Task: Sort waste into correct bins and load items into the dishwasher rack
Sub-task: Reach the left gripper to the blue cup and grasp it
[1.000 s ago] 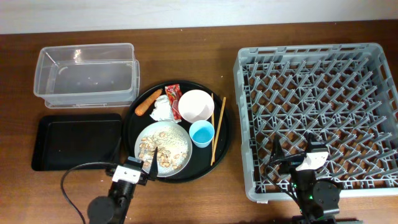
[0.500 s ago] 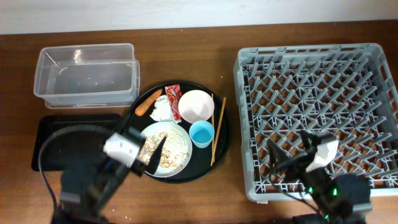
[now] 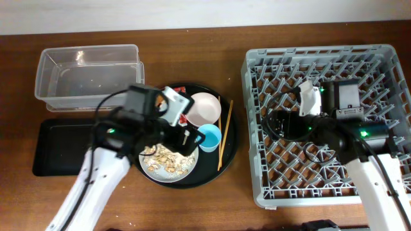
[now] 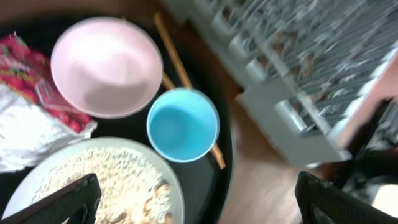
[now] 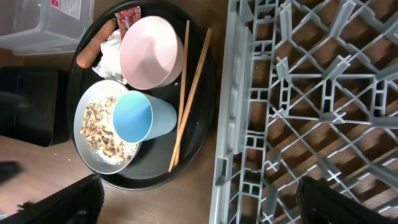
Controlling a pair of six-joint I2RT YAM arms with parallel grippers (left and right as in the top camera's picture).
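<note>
Standing upright, the light-blue cup (image 4: 183, 124) opens upward.

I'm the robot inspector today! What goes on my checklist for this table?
Surface: brown wooden table.
Job's things: rack and clear tub empty; black shallow tray beside; bowl, blue cup, plate with scraps, napkin, wrapper, carrot on round tray.
Clutter: two chopsticks on that tray.
Grippers: left gripper open above plate; right gripper open above rack; both empty.
Cables: black loop over the rack.
Surroundings: pale wall behind.
</note>
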